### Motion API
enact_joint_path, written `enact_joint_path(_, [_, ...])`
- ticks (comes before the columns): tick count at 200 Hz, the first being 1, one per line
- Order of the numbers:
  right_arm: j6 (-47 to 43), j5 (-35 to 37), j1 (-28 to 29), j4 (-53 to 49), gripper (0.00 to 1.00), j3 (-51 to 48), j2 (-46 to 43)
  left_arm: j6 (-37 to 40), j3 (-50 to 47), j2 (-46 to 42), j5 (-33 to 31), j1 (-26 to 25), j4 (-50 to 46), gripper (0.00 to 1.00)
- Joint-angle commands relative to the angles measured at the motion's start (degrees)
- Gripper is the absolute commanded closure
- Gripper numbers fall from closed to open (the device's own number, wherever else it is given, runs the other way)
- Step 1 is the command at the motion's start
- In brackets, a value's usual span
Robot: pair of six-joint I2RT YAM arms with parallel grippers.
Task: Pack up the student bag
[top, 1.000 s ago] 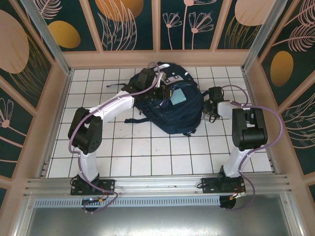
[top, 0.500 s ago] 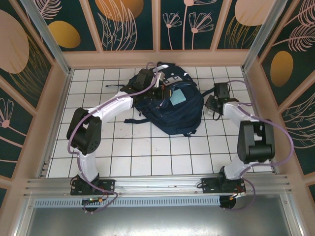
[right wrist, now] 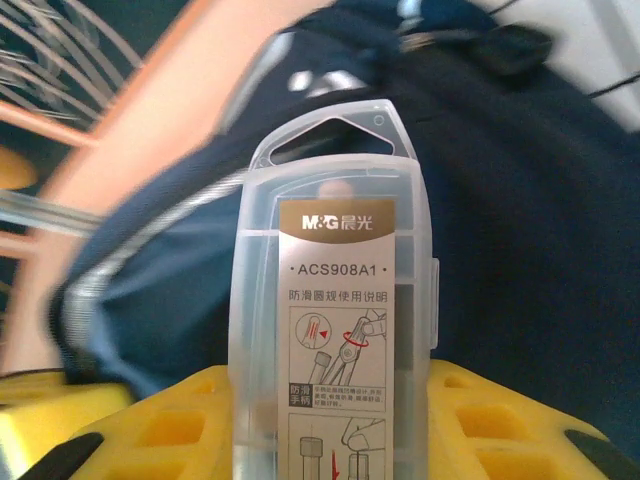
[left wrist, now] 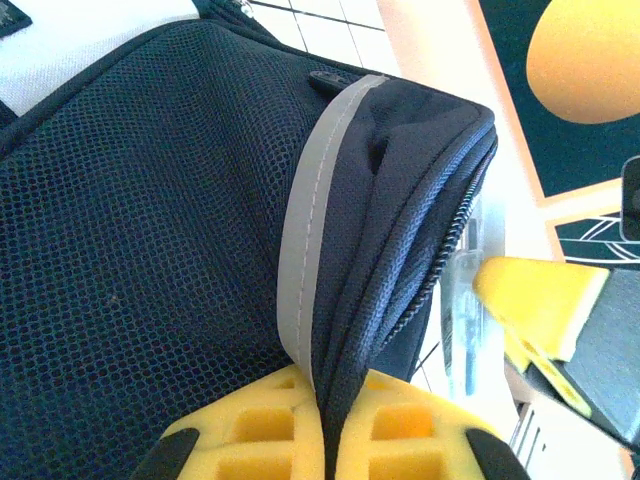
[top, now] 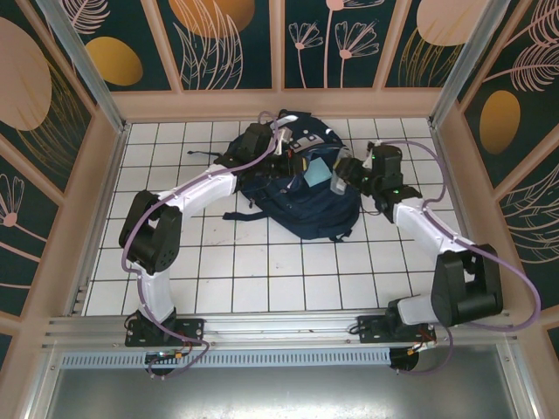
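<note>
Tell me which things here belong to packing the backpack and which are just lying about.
Belongs to the job: backpack, its edge pinched by the left end effector; clear plastic case, held in the right end effector; light blue item on the backpack.
Just there: tiled table; patterned walls.

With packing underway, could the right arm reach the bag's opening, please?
Probably yes: the left hand pinches the student bag rim, and the right hand with the clear case sits beside it.
</note>
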Motion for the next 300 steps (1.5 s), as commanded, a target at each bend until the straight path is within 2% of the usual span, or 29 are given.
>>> enact_joint_path(1, [8.28, -1.78, 2.70, 12.67, 0.67, 0.98, 3.72, -2.91, 0.23, -2.82, 3.55, 0.01, 10.45, 1.00])
enact_joint_path(21, [12.19, -1.64, 4.47, 17.09, 0.67, 2.66, 8.83, -4.31, -0.47, -2.94, 4.32, -0.02, 11.96, 1.00])
enact_joint_path(44, [15.50, -2.34, 5.64, 19.17, 0.57, 5.87, 14.51, -5.21, -0.71, -3.60, 4.64, -0.03, 12.88, 1.00])
enact_joint_path(76, [18.39, -3.59, 6.39, 22.52, 0.43, 7.74, 17.42, -5.57, -0.73, -4.50, 4.40, 0.03, 13.21, 1.00])
enact_joint_path(104, [14.85, -1.40, 6.11, 17.40, 0.41, 7.17, 14.64, -5.70, -0.75, -4.36, 3.42, 0.00, 13.33, 1.00])
enact_joint_path(132, [9.92, 3.13, 5.30, 9.43, 0.32, 4.68, 8.96, -6.87, -0.42, -3.94, 3.26, 0.01, 15.04, 1.00])
enact_joint_path(166, [7.73, 4.69, 4.03, 6.16, 0.31, 1.94, 4.50, -6.98, 2.31, -3.43, 3.47, -0.02, 14.89, 1.00])
enact_joint_path(190, [8.27, 1.15, 4.11, 9.08, 0.41, 2.89, 7.12, -7.97, 3.50, -3.17, 4.67, -0.02, 15.17, 1.00])
enact_joint_path(223, [8.10, -0.86, 5.67, 11.57, 0.72, 6.60, 13.88, -10.21, 1.49, -3.56, 5.53, -0.08, 17.49, 1.00])
enact_joint_path(235, [8.46, -1.34, 5.85, 12.60, 0.79, 7.72, 16.40, -11.06, 0.77, -3.60, 5.98, -0.11, 18.54, 1.00])
enact_joint_path(276, [8.01, -3.74, 7.14, 15.31, 0.83, 13.39, 24.01, -13.19, 0.37, -3.29, 7.43, -0.35, 20.92, 1.00])
enact_joint_path(296, [6.50, -4.60, 7.48, 14.88, 0.81, 14.41, 23.31, -13.03, 0.14, -3.12, 7.17, -0.33, 20.75, 1.00])
enact_joint_path(300, [6.05, -4.35, 7.40, 14.37, 0.80, 14.15, 22.64, -12.92, 0.13, -3.16, 7.04, -0.39, 20.59, 0.96])
